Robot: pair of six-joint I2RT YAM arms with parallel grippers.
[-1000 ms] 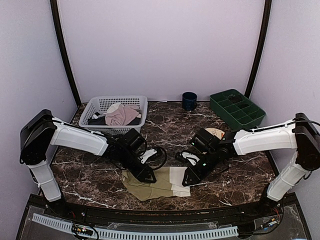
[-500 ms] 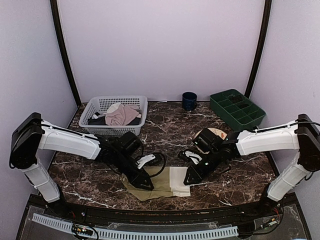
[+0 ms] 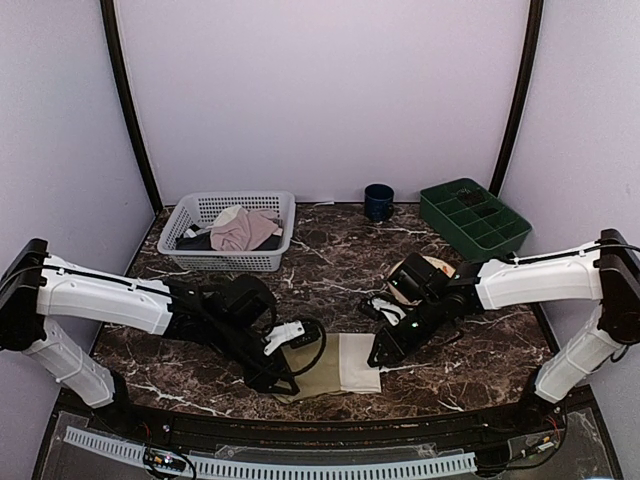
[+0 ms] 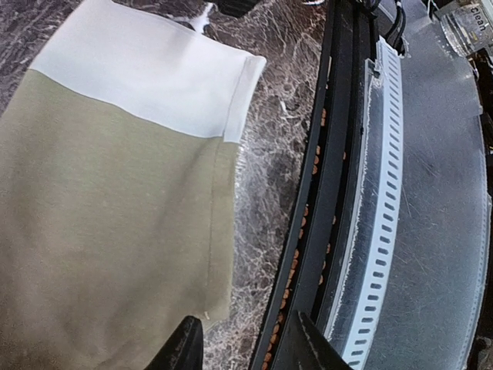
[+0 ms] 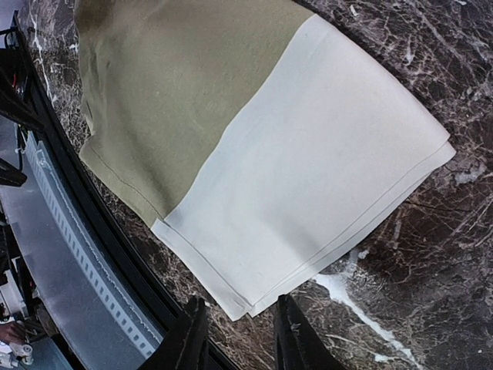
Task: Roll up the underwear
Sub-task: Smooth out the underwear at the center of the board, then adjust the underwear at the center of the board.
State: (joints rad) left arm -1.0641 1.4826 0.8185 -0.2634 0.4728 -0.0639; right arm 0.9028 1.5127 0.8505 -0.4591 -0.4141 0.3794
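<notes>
From the top camera, the underwear (image 3: 316, 372) is seen lying flat on the dark stone bench (image 3: 340, 262). It is close to the near edge, between the two arms. Its cream waistband (image 3: 358, 365) is on the right and its olive part is on the left. The left end effector (image 3: 275, 378) is held low at the olive end. The right end effector (image 3: 379, 357) is held low at the waistband end. Whether the cloth is touched cannot be told from here. At the back left, a white basket (image 3: 200, 212) is seen with a pink garment (image 3: 245, 228) and a dark grey garment (image 3: 195, 241) in it. A blue cup (image 3: 378, 201) and a green tray (image 3: 472, 215) are set at the back. A round plate (image 3: 430, 266) is partly hidden behind the right arm.

From the left wrist camera, the olive cloth is seen on the left and the waistband at the top. The two fingers (image 4: 185, 348) are held well apart at the bottom. The cloth's near corner lies just above the gap, and nothing is gripped. A grey rail (image 4: 377, 231) with slots is seen on the right.

From the right wrist camera, the waistband's near corner is seen just above the gap between the fingers (image 5: 189, 336). They are held a little apart, and nothing is gripped.
</notes>
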